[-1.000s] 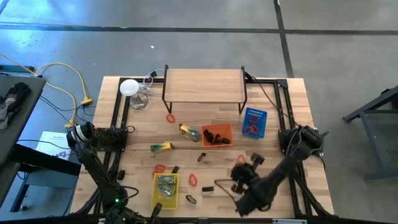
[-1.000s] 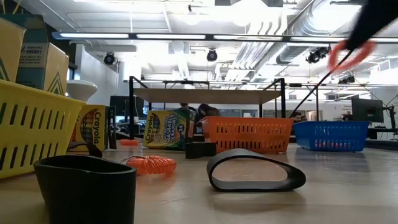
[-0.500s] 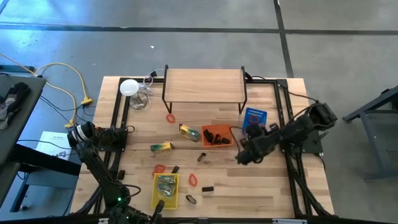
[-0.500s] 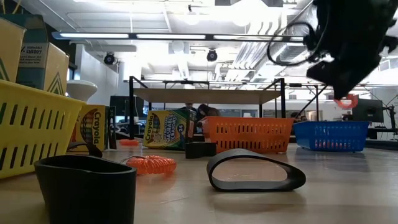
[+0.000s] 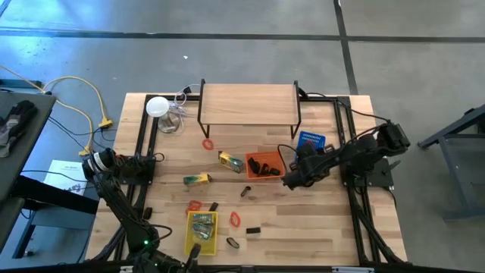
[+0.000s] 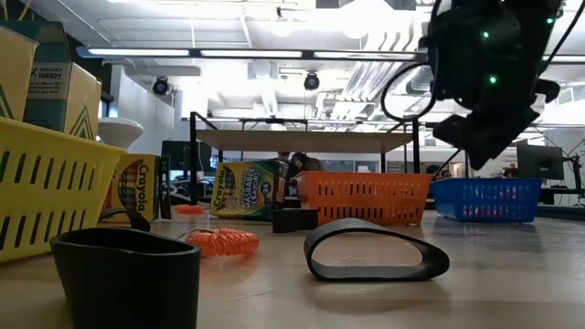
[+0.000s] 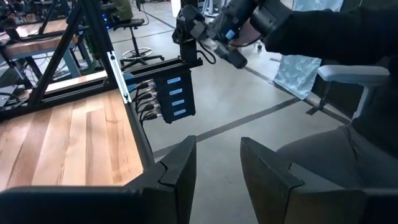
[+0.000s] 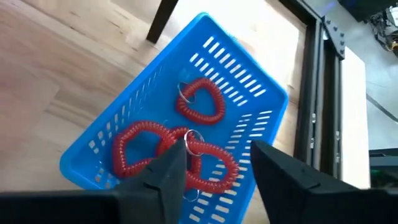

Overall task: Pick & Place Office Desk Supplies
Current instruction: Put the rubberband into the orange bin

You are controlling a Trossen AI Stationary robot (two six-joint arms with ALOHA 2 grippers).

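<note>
Hovering over the blue basket at about two o'clock on the counter, the right gripper has its fingers apart and empty. Three red bands lie inside the basket. The left gripper, fingers partly apart and empty, waits off the counter's seven o'clock corner.

Bands lie in the right basket; clips in the middle basket; packs in the near basket.
</note>
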